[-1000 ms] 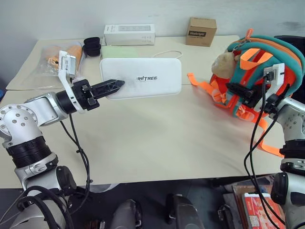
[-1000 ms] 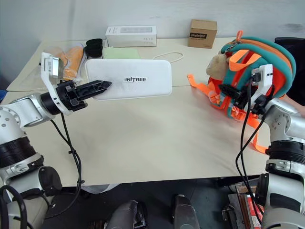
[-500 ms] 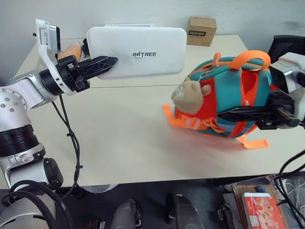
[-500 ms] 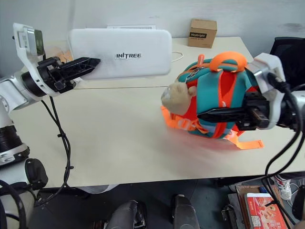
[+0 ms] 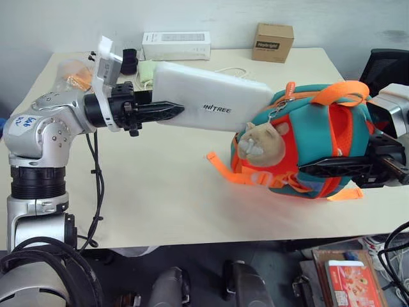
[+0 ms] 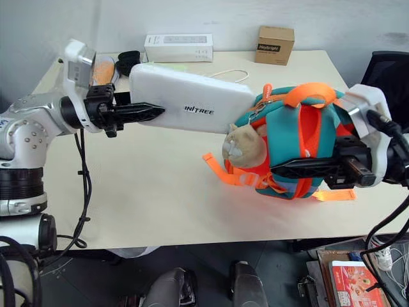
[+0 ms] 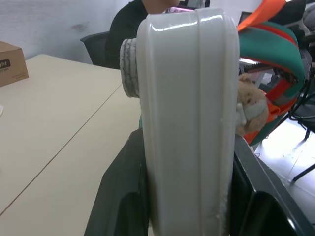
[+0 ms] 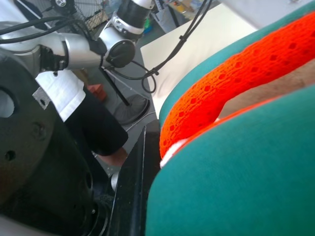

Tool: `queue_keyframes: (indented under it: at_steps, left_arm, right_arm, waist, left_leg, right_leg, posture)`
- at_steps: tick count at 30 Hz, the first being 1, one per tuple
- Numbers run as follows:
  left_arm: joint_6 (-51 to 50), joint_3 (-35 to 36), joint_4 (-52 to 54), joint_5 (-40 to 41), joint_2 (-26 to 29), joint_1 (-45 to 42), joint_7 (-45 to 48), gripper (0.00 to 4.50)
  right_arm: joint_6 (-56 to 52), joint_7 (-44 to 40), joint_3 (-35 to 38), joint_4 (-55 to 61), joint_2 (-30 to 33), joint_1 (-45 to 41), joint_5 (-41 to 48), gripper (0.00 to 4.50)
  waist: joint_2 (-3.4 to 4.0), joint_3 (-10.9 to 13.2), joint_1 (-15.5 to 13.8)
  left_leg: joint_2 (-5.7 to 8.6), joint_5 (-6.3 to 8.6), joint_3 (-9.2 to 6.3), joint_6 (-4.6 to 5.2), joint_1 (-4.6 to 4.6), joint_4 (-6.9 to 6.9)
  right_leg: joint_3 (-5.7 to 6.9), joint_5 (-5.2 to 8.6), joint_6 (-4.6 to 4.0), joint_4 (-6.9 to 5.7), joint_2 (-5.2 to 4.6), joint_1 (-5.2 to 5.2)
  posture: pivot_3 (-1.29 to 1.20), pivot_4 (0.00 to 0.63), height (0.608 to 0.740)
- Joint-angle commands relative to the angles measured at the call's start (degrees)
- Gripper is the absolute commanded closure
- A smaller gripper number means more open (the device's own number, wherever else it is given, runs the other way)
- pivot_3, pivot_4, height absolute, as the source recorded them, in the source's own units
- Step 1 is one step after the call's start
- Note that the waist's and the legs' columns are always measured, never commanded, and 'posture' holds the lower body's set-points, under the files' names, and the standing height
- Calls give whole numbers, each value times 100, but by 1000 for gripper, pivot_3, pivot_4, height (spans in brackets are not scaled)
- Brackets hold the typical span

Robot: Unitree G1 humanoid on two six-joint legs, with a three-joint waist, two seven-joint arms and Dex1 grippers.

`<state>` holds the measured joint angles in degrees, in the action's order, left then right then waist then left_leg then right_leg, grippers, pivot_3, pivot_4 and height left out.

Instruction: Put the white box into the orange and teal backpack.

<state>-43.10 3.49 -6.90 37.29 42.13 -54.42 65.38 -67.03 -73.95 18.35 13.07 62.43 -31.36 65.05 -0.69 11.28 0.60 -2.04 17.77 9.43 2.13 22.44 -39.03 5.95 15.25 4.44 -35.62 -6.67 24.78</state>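
right now my left gripper [image 5: 171,111] clamps the box [image 5: 214,106], its far end at the backpack [image 5: 313,150] my right gripper [image 5: 319,169] pinches shut at right, so a snagged corner could shove the backpack loose.

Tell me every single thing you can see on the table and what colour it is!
white box: one, white, held in the air by the left gripper, far end at the backpack.
orange and teal backpack: one, held on the table's right side.
plush toy: one, beige, on the backpack.
long carton: one, white, back edge.
cardboard box: one, brown, back edge.
table: one, beige.
left gripper: black, clamped on the box.
right gripper: black, gripping the backpack.
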Motion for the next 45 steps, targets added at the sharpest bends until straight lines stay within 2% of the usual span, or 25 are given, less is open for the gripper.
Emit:
queue_keyframes:
  at_steps: [1,6,10,13,24,32,35,39,44,45]
  left_arm:
    - [335,-117,-174,-184,155,-377,525,3095]
    - [610,-303,-684,-416,165,-821,1011,3095]
    - [857,-546,-1102,-678,154,-1166,1492,3095]
    - [1083,-668,-1253,-877,37,-1279,1642,3095]
    - [1852,-922,-1597,-1537,-1164,-1428,1152,3095]
    - [1973,-831,-2030,-1618,-1485,-1699,1153,3095]
    - [1951,-908,-1848,-1620,-1789,-1527,1010,3095]
    - [1954,-1180,-1628,-1782,-2479,-1202,519,3095]
    - [2292,-1298,-2024,-2077,-3321,-1075,-185,3095]
    - [2221,-1283,-1967,-2036,-3378,-1038,-177,2745]
  right_arm:
    - [64,86,110,-4,80,-144,83,4494]
    - [104,268,24,-92,-31,-214,42,4494]
    - [187,328,-63,-74,-84,-190,-9,4494]
    - [243,340,-96,-46,-95,-157,-31,4494]
    - [339,447,-243,74,-297,-136,-49,4494]
    - [252,491,-170,238,-276,-69,123,4494]
    - [255,564,-158,276,-325,-56,166,4494]
    - [281,675,-135,326,-384,6,195,4494]
    - [297,858,-68,499,-499,184,269,4494]
    - [307,899,-41,529,-514,243,280,4500]
  waist:
    - [0,0,-37]
    - [-1,0,-51]
    - [-1,0,-58]
    - [-1,0,-53]
    - [-3,0,-136]
    - [-5,2,-82]
    - [-5,2,-73]
    - [-6,2,-75]
    - [-8,3,-110]
    - [-8,3,-117]
  left_leg:
    - [0,0,0,0,1,0]
    - [0,0,1,2,11,-1]
    - [15,-10,3,17,70,-17]
    - [22,-13,7,24,74,-18]
    - [32,-21,4,42,80,-25]
    - [28,-21,3,43,81,-26]
    - [29,-21,3,43,82,-25]
    - [30,-22,1,43,81,-26]
    - [32,-23,-1,46,83,-28]
    - [32,-23,-1,46,82,-28]
  right_leg:
    - [0,0,0,0,0,1]
    - [3,0,-1,-1,1,14]
    - [15,-1,1,-28,11,72]
    - [17,-4,7,-27,10,74]
    - [16,-14,24,-25,2,71]
    - [18,-14,24,-24,4,72]
    - [18,-14,24,-26,3,72]
    - [17,-14,24,-26,2,71]
    - [17,-15,26,-24,0,71]
    - [17,-16,26,-24,-1,70]
  posture:
    - [0,150,740]
    - [0,150,740]
    - [0,150,740]
    - [0,150,740]
    - [0,150,740]
    - [0,150,740]
    - [0,150,740]
    - [0,150,740]
    - [0,150,740]
    - [0,150,740]
